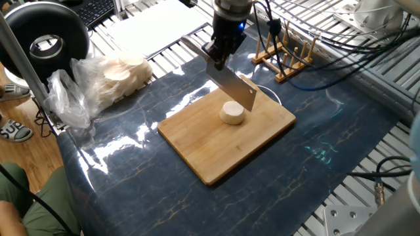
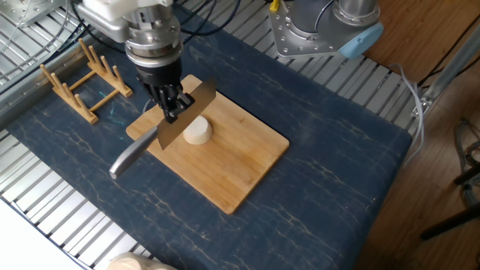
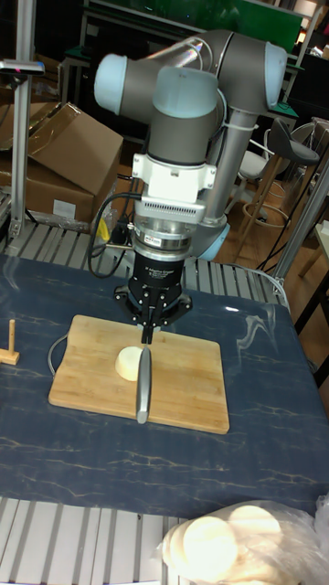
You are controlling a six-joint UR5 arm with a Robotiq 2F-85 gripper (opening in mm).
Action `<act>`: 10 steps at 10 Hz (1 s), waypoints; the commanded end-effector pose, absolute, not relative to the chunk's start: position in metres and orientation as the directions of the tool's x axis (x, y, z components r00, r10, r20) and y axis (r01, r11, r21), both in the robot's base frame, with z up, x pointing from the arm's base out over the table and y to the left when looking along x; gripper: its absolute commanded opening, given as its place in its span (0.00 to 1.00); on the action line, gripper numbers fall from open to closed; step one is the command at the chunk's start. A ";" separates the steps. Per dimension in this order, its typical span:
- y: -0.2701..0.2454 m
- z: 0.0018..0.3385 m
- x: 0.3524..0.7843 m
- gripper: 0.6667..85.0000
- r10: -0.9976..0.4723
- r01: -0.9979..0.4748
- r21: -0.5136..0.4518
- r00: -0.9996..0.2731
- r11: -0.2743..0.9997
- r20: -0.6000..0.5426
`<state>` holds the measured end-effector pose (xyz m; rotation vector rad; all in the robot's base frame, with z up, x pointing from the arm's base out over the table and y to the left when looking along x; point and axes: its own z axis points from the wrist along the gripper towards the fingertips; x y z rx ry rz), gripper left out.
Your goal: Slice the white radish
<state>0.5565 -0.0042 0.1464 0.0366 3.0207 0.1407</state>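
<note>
The white radish (image 1: 231, 113) (image 2: 199, 133) (image 3: 127, 363) is a short cream cylinder standing whole on the wooden cutting board (image 1: 216, 154) (image 2: 236, 172) (image 3: 196, 388). My gripper (image 1: 216, 58) (image 2: 175, 112) (image 3: 148, 336) is shut on a steel cleaver, gripping it where blade meets handle. The blade (image 1: 233, 90) (image 2: 189, 118) hangs tilted above the radish, over its edge. In the tall fixed view the cleaver (image 3: 143, 384) shows edge-on, just right of the radish. Whether the blade touches the radish cannot be told.
A wooden dish rack (image 1: 283, 56) (image 2: 81, 79) stands beyond the board. A clear plastic bag of pale round slices (image 1: 111, 75) (image 3: 242, 544) lies at the table's end. The arm's base (image 2: 322, 26) is bolted at the far side. A black round device (image 1: 46, 33) stands nearby.
</note>
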 end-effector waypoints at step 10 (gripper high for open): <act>0.003 0.129 0.532 0.00 0.046 0.040 0.084 -0.996 0.996 -0.075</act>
